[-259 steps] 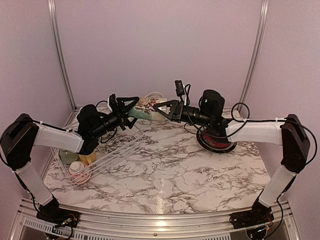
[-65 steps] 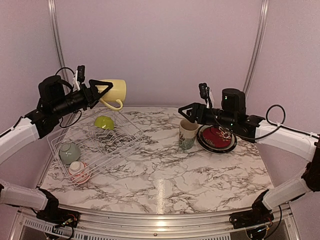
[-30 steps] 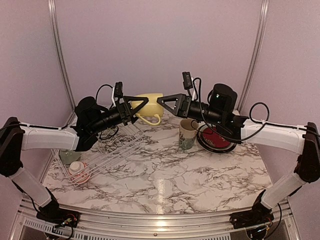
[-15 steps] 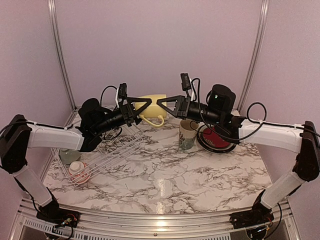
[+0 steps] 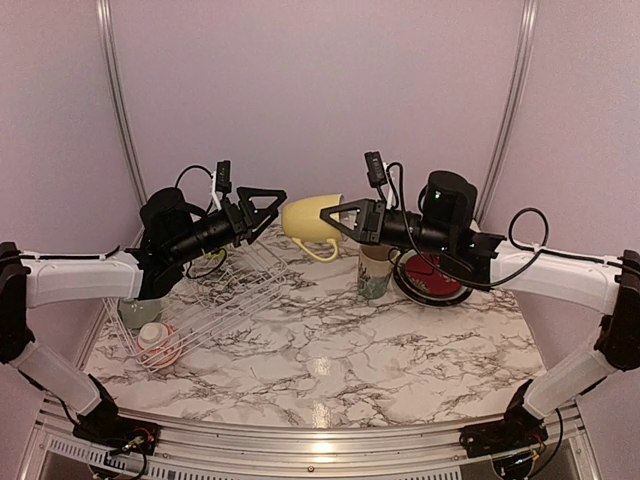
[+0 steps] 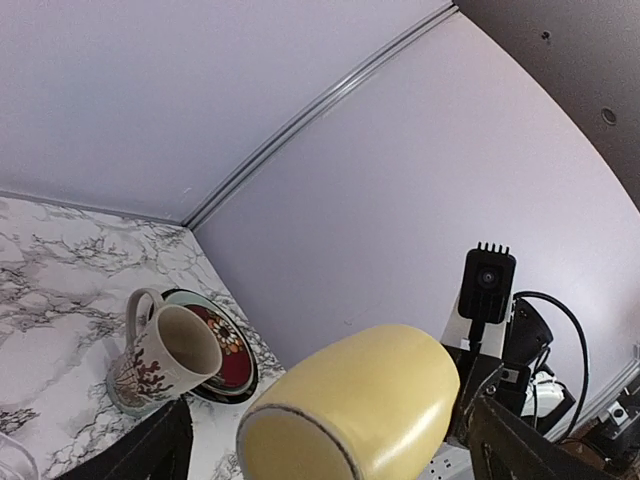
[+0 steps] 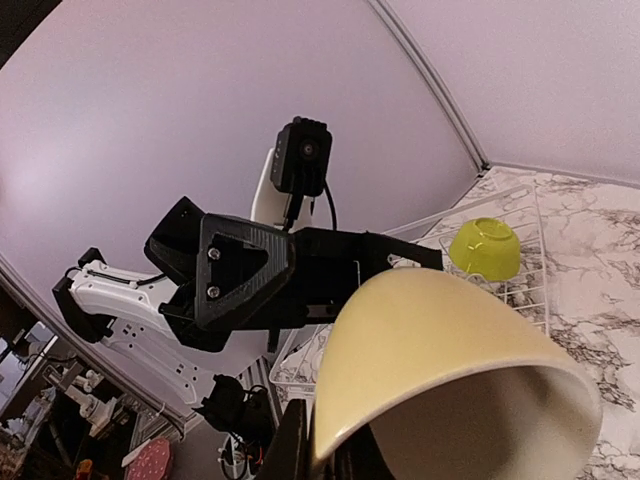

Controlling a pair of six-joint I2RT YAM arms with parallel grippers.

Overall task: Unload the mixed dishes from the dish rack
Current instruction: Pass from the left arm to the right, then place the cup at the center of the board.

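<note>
- The right gripper (image 5: 331, 213) is closed on the rim of the yellow mug (image 5: 306, 218), with one finger inside the mouth and one outside.
- The yellow mug is held on its side in the air above the far part of the bench (image 5: 380, 350), between the two grippers. Its handle hangs downward and its base is turned toward the left gripper (image 5: 272, 207).
- The left gripper is seen with its jaws spread wide and nothing between them. It is positioned just beside the base of the yellow mug, without contact.
- A beige mug (image 5: 375, 271) is seen upright on the bench, below the right gripper.
- A red patterned plate (image 5: 436, 279) is laid flat on the bench just beside the beige mug, under the right arm.
- The dish rack (image 5: 225, 300) is located on the left side of the bench, below the left arm.
- A lime-green bowl (image 7: 484, 248) is seated upside down at the far end of the dish rack.
- A pale green dish (image 5: 135, 311) and a red-patterned bowl (image 5: 158, 342) are held in the near end of the dish rack.
</note>
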